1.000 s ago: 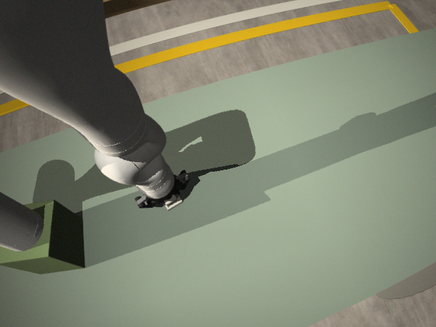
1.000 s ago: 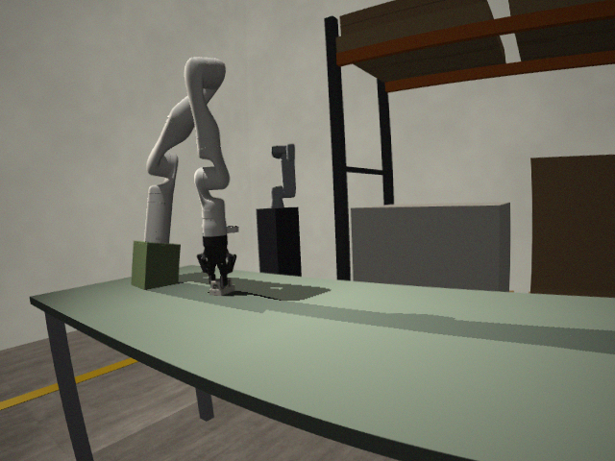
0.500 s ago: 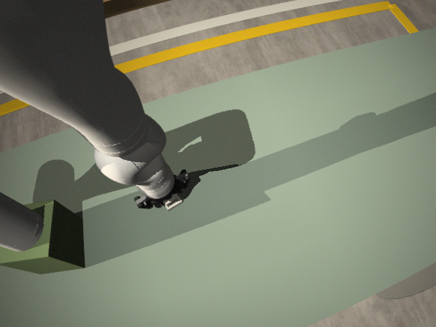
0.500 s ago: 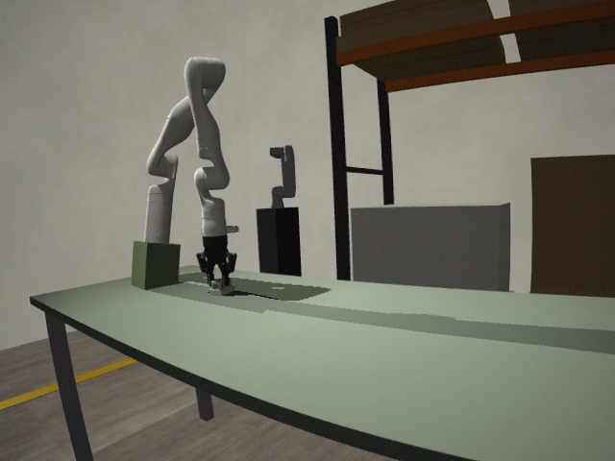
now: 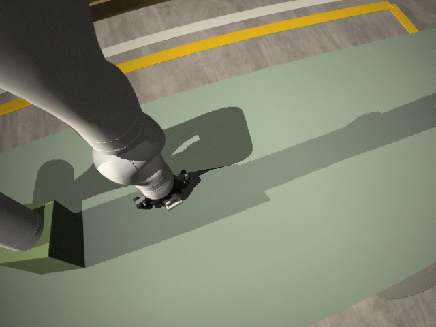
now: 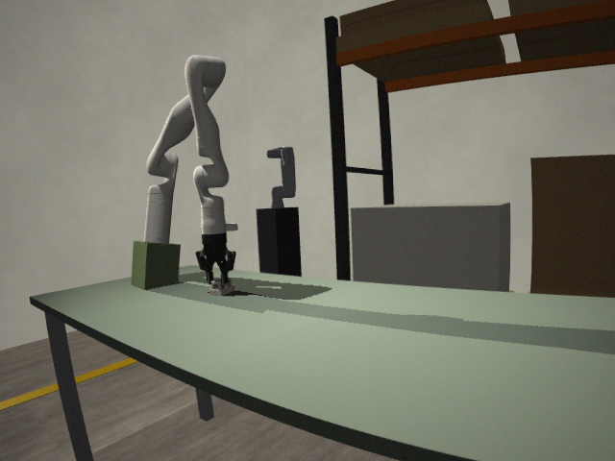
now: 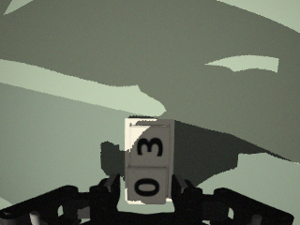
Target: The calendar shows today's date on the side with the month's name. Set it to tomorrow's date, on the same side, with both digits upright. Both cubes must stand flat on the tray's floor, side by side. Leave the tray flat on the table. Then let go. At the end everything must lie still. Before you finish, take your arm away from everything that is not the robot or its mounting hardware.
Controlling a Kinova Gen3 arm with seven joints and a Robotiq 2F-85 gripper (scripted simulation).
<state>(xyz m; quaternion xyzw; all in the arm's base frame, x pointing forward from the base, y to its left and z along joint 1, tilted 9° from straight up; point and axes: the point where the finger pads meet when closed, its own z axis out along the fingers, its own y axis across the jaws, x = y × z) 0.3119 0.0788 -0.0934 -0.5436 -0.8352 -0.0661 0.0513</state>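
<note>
The calendar's (image 5: 174, 203) (image 6: 223, 290) (image 7: 172, 141) pale cubes (image 7: 149, 164) show black digits 0 and 3.

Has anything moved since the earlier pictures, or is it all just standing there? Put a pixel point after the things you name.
The main arm has moved slightly, and the small grey robot arm (image 6: 287, 173) in the background has visibly shifted: its tip now reaches slightly farther left in the exterior view. The gripper (image 5: 161, 199) (image 6: 217, 282) (image 7: 145, 185) and calendar (image 5: 174, 203) (image 6: 222, 291) (image 7: 161, 159) look unmoved; nothing was visibly grasped or released.
</note>
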